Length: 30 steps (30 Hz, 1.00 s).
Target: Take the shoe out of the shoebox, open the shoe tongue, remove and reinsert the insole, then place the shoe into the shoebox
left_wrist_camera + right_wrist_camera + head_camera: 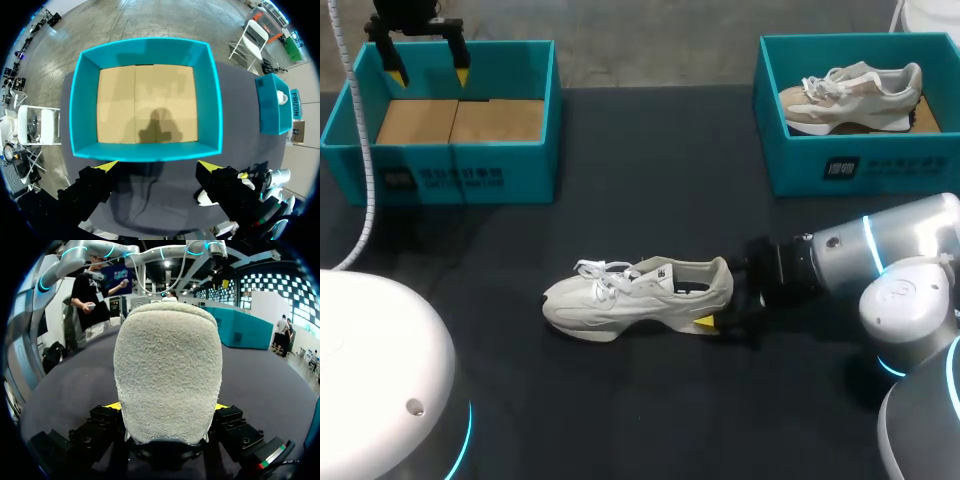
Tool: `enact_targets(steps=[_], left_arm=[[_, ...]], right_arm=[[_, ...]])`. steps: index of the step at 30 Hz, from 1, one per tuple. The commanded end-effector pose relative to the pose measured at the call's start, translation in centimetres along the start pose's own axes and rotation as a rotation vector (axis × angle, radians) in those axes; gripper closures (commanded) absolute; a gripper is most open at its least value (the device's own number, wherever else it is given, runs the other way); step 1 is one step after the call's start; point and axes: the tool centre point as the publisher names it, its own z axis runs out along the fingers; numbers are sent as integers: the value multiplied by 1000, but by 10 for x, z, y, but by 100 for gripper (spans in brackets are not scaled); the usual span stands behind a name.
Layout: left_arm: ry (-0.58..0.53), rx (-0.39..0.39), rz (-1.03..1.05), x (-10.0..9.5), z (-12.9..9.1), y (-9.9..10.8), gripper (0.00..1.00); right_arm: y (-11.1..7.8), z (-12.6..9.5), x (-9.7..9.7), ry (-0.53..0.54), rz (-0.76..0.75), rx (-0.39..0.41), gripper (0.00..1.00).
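A white sneaker (635, 295) lies on its sole in the middle of the dark table, toe to the left. My right gripper (716, 303) comes in low from the right. Its fingers press the heel (167, 370) from both sides, so it is shut on the shoe. One yellow fingertip (705, 322) shows at the near side of the heel. The teal shoebox (535, 100) at the back left holds only its cardboard floor (145, 105). My left gripper (425, 62) hangs open above that box's far edge, fingertips (107, 165) wide apart with nothing between them.
A second teal box (860, 165) at the back right holds another beige and white sneaker (850, 95). My left arm's white base (370, 370) fills the near left corner, and a white cable (360, 150) runs down beside the left box.
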Motion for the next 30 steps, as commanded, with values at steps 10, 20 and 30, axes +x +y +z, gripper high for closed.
enact_targets(steps=[10, 20, 30], left_arm=[[-39, -9, -49, 64, 6, 72, 0], [-86, 29, -89, 108, 28, 118, 0], [-43, 43, -125, 130, 34, 143, 0]], right_arm=[[-1, 2, 3, -1, 0, 5, 100], [-1, 2, 3, -1, 0, 5, 100], [-1, 2, 3, -1, 0, 5, 100]])
